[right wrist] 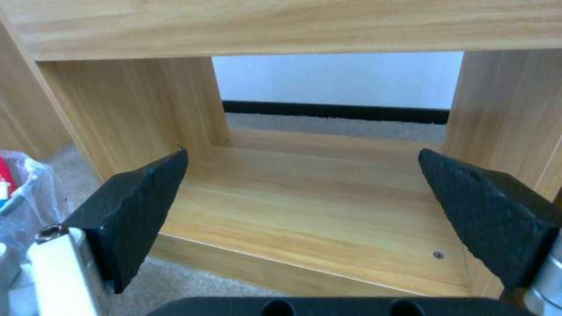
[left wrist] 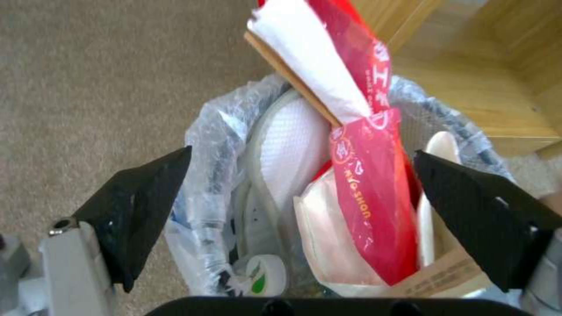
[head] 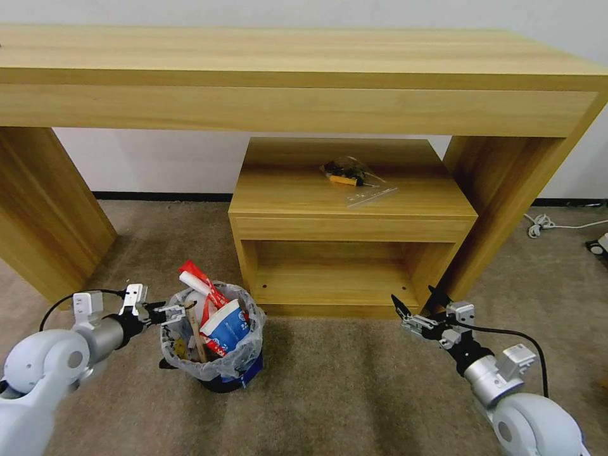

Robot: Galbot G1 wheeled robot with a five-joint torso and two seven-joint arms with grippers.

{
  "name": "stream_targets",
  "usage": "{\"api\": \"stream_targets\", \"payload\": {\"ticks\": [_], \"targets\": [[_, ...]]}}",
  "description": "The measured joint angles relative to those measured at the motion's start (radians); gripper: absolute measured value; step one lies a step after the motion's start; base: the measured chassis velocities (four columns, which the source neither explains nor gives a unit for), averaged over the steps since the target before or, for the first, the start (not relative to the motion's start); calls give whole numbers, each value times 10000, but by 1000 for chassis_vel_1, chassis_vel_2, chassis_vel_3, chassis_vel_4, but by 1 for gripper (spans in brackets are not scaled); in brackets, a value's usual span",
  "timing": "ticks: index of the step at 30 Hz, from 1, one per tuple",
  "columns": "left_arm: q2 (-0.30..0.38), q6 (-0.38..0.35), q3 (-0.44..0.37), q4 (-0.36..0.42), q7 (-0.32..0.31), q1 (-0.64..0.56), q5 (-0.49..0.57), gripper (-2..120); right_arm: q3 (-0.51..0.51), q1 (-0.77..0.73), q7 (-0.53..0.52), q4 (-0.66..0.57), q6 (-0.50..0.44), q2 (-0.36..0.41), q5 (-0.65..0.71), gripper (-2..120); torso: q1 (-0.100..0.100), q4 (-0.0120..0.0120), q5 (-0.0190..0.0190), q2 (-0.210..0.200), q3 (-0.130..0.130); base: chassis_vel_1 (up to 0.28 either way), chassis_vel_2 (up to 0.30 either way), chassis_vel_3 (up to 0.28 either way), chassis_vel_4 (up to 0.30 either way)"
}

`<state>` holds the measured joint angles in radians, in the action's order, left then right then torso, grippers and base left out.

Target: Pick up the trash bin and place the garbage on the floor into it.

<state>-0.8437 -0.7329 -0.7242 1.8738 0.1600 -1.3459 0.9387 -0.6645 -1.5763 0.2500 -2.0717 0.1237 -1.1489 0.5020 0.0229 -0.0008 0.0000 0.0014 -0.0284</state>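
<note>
1. Progress: trash bin [head: 212, 345] stands on the carpet [head: 342, 392], near-left, in front of the small wooden shelf unit [head: 348, 228], packed full. No loose litter visible on the carpet around it, so I'd judge the task about done; whatever is left would be outside these views.
2. L gripper [head: 174, 311] at the bin's left rim, level w/ the top. Left wrist view: fingers [left wrist: 138, 210] spread wide over the bin mouth, gripping nothing.
3. R gripper [head: 415, 310] near-right, well apart from the bin, facing the shelf opening. Fingers [right wrist: 131, 215] spread, empty. Looks idle.
4. Contents: red wrapper [left wrist: 369, 175] w/ white paper sticking up above the rim, wooden stick [head: 196, 335] tilted, white mesh slipper [left wrist: 293, 149] upright inside, blue/white paper cup [head: 225, 329].
5. Materials: bin small, round, dark, blue at base; liner [left wrist: 210, 145] crinkly translucent plastic folded over the rim. Carpet beige short pile. Furniture smooth light wood grain, boxy. Finger pads black, textured, wedge-shaped.
6. Clear plastic bag [head: 358, 177] w/ small dark items on the shelf unit top, far from both grippers.
</note>
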Motion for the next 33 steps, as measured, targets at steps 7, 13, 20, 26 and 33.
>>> {"api": "stream_targets", "payload": {"ticks": [7, 13, 20, 26, 33], "targets": [[236, 177, -988, 105, 2302, -678, -815, 100, -31, -83, -15, -63, 43, -37, 79, 100, 0, 0, 1, 0, 1, 0, 0, 0, 0], [215, 373, -1492, 146, 2614, -985, -848, 100, -33, -151, -13, -88, 43, -68, 66, 100, 0, -1, 1, 0, 1, 0, 0, 0, 0], [-165, 643, -2030, 266, 1682, -1236, -572, 100, -58, -172, -31, -135, -125, -74, -195, 100, 0, -1, 0, 0, 1, 0, 0, 0, 0], [-1278, 3856, -1970, 702, -689, -1712, -1565, 100, 52, -225, -789, -111, -974, -497, -2071, 100, 0, 2, 2, 0, 1, 0, 0, 0, 0], [-2419, 6148, -1515, 687, -1340, -1786, -3768, 100, 240, -904, -2603, -295, -1913, -1330, -3482, 100, 0, -3, 0, 0, 1, 0, 0, 0, 0]]}}
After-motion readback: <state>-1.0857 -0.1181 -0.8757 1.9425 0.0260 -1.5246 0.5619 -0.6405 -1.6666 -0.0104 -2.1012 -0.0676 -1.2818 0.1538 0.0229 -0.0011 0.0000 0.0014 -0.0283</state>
